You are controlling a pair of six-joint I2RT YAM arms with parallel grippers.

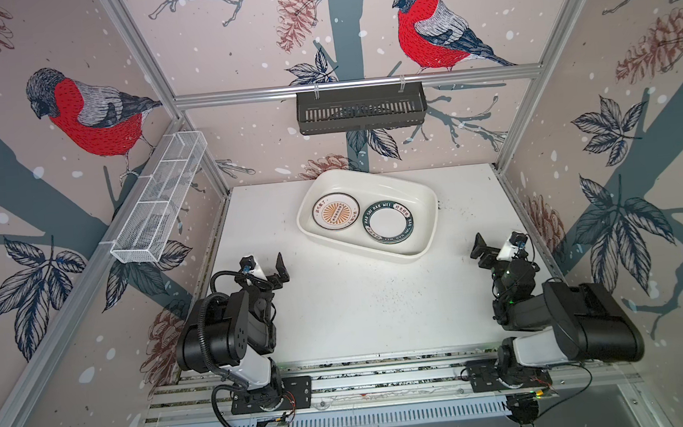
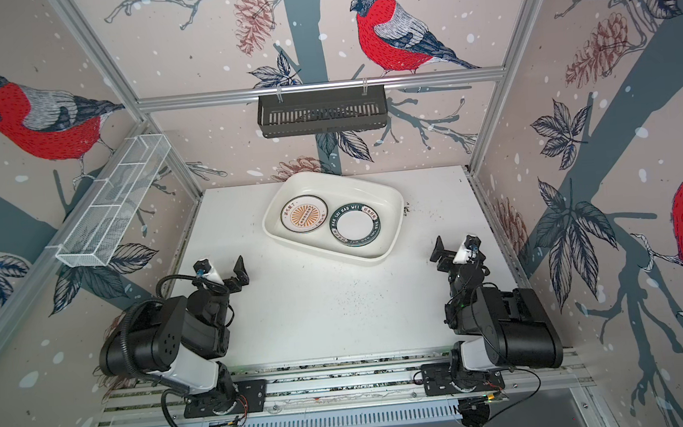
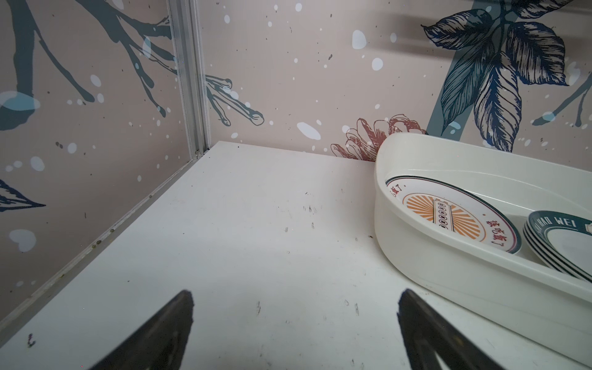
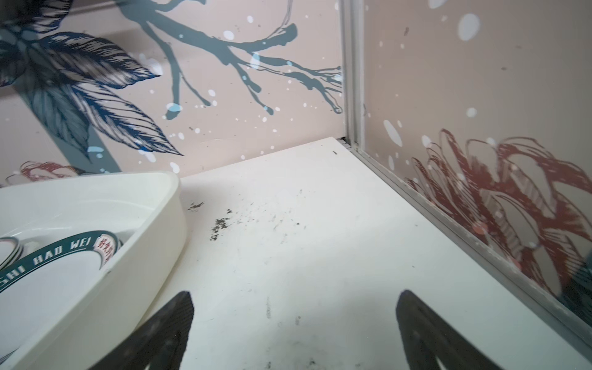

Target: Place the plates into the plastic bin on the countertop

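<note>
White glossy plastic catches the eye first: the plastic bin (image 1: 432, 205) sits askew towards the back of the countertop (image 1: 359, 305), close to the rear wall. All the plates I can see lie inside it, side by side. The sunburst plate (image 1: 335, 211) is in the left half. The green-rimmed stack (image 1: 388, 222) is just beside it in the right half, and in the left wrist view several rims (image 3: 544, 253) show one under another.

The left gripper (image 1: 264, 265) hangs near the front left of the counter with its jaws spread wide and nothing between them. The right gripper (image 1: 498, 244) mirrors it on the right, jaws equally apart and empty. Both are well clear of the bin.

On the walls hang a black slatted basket (image 1: 360, 108) and a white wire-mesh basket (image 1: 159, 197).
</note>
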